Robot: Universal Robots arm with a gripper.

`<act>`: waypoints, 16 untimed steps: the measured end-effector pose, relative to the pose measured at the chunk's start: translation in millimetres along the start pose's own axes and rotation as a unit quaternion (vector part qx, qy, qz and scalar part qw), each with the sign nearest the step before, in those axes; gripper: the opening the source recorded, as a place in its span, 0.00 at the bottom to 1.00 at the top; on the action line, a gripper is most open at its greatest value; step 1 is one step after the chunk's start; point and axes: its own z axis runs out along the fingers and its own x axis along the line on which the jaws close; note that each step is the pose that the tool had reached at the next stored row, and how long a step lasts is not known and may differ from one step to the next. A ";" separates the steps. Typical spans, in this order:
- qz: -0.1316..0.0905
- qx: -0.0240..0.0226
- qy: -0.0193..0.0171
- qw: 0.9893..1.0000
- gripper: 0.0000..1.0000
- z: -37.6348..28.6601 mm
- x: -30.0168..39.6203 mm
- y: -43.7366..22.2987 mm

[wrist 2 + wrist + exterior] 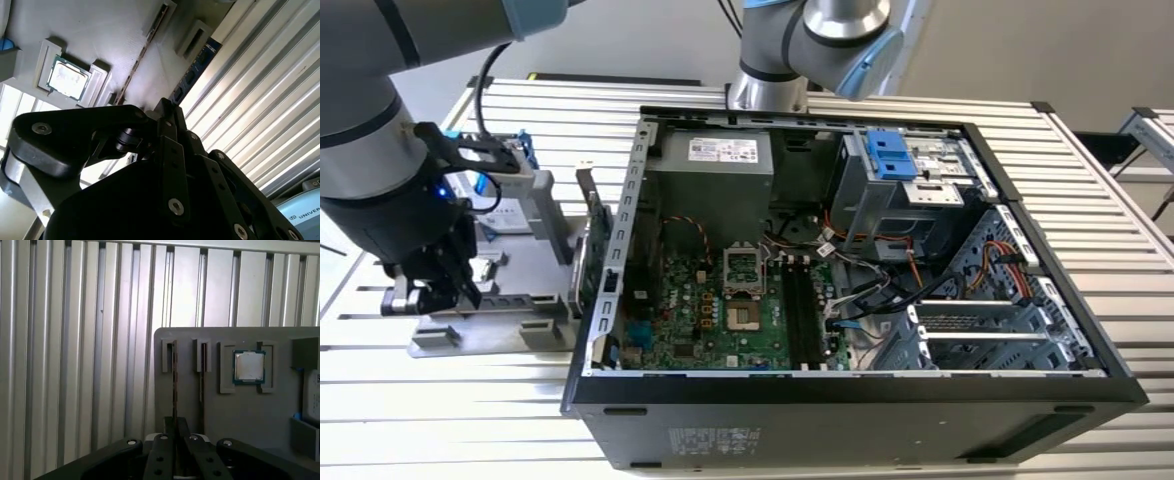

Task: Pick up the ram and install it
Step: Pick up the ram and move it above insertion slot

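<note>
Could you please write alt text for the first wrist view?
The black end effector hangs over a grey holder tray on a slatted metal table, gripping a thin ram on edge, lifted out of its slot. A square processor chip sits in a recess nearby.

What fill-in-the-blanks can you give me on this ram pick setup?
The end effector is beside the case, on the exterior view's ___.
The tray for the ram is coloured ___.
Beside the ram slots, the tray holds a square ___.
Missing: left; grey; CPU.
</note>
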 end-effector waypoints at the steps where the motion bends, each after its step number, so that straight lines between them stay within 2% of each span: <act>1: 0.003 0.000 0.000 1.000 0.00 -0.1 0.0 0.0; 16: 0.026 0.000 -0.001 1.000 0.00 -4.9 0.0 0.1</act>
